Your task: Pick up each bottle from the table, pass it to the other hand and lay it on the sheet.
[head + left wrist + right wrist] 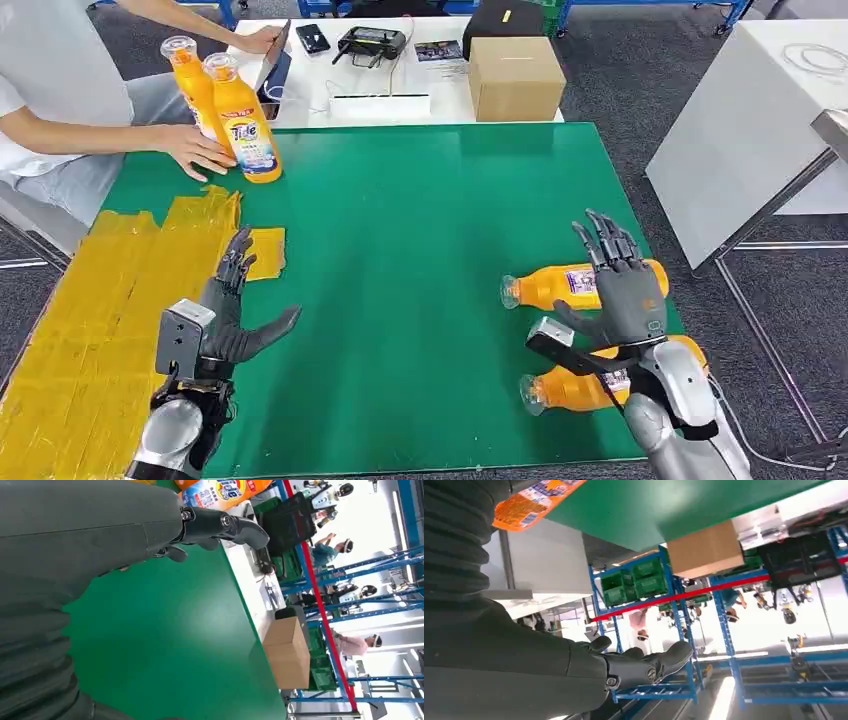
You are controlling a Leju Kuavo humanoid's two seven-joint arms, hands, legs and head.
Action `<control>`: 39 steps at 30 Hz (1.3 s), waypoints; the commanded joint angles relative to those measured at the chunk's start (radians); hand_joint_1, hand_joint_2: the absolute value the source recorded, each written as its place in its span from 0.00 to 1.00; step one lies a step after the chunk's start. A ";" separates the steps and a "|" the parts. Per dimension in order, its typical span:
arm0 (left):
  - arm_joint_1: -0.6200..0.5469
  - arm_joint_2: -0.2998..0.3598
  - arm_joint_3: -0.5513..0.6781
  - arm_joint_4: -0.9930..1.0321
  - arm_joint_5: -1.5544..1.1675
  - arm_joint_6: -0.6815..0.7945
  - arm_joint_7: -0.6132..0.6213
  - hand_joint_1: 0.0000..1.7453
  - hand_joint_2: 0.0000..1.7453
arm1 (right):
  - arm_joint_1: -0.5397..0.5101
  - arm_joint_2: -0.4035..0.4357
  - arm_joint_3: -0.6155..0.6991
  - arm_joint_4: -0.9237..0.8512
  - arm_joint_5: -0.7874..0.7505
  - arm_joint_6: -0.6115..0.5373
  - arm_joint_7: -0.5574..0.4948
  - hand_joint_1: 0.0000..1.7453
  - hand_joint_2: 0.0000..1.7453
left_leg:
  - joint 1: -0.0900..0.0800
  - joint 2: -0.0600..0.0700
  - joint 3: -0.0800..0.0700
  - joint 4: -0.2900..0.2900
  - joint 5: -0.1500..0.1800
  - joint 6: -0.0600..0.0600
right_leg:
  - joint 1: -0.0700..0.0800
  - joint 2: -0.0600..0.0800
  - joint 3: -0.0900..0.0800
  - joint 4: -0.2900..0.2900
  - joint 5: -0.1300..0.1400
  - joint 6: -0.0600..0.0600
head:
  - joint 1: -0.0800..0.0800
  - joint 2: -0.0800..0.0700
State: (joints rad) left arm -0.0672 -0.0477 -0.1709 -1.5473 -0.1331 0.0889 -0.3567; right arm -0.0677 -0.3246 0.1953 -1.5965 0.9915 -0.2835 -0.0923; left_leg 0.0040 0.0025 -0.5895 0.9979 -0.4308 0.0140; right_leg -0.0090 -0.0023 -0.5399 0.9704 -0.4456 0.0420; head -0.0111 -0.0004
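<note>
orange bottles (575,284) lie on my table (400,300) by the right hand (625,290), fingers spread, holding nothing; left hand (235,310) spread too. yellow sheet (90,330) bare, nothing delivered yet.

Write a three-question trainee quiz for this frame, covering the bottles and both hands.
1. How many orange bottles are lying flat on the green table?
2. True or false: the right hand holds a bottle.
3. The two upright bottles stand: A) on the yellow sheet; B) by a person's hand at the far left corner; C) on the cardboard box.

Key: 1. Two: far lying bottle, near lying bottle. 2. False; it hovers open above them, and the left hand is open too. 3. B.
</note>
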 commanded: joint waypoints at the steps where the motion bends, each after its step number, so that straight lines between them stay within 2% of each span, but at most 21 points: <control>1: -0.042 -0.009 0.012 0.068 0.017 -0.004 0.004 0.00 1.00 | -0.076 -0.081 -0.019 0.151 -0.024 0.096 -0.057 0.00 1.00 | 0.001 0.000 0.004 0.000 -0.001 0.000 | 0.001 0.000 0.005 -0.002 0.000 -0.001 | 0.000 0.000; 5: -0.067 -0.011 0.009 0.098 0.024 -0.009 0.001 0.00 1.00 | -0.116 -0.162 0.027 0.221 0.016 0.147 -0.086 0.00 1.00 | 0.000 -0.001 0.003 0.000 -0.001 0.000 | -0.001 -0.001 0.004 -0.002 0.000 0.000 | 0.000 0.000; 11: -0.083 -0.011 0.002 0.114 0.026 -0.009 0.001 0.00 1.00 | -0.161 -0.198 0.067 0.272 0.007 0.204 -0.104 0.00 1.00 | -0.001 0.001 0.003 -0.001 0.000 0.000 | -0.001 0.001 0.003 -0.001 0.000 0.000 | 0.000 0.000; 22: -0.098 -0.009 0.000 0.126 0.026 0.008 -0.002 0.00 1.00 | -0.218 -0.218 0.130 0.334 0.015 0.228 -0.093 0.00 1.00 | -0.001 0.001 0.003 -0.001 0.000 0.000 | -0.001 0.001 0.003 -0.001 0.000 0.000 | 0.000 0.000; 30: -0.098 -0.009 0.000 0.126 0.026 0.008 -0.002 0.00 1.00 | -0.218 -0.218 0.130 0.334 0.015 0.228 -0.093 0.00 1.00 | 0.000 0.001 0.004 -0.001 -0.001 -0.001 | 0.000 0.001 0.004 -0.002 0.000 -0.001 | 0.000 0.000; 39: -0.104 -0.009 0.007 0.120 0.051 0.018 -0.003 0.00 1.00 | -0.305 -0.194 0.165 0.464 0.041 0.223 -0.063 0.00 1.00 | 0.000 0.002 0.004 0.000 -0.001 0.000 | 0.000 0.002 0.004 -0.002 0.001 -0.001 | 0.000 0.000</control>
State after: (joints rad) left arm -0.1289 -0.0568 -0.1709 -1.4858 -0.1095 0.0992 -0.3609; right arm -0.2608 -0.5566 0.2998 -1.3055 1.0197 -0.0626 -0.1640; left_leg 0.0030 0.0025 -0.5895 0.9982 -0.4307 0.0141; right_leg -0.0101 -0.0023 -0.5399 0.9705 -0.4453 0.0423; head -0.0111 -0.0004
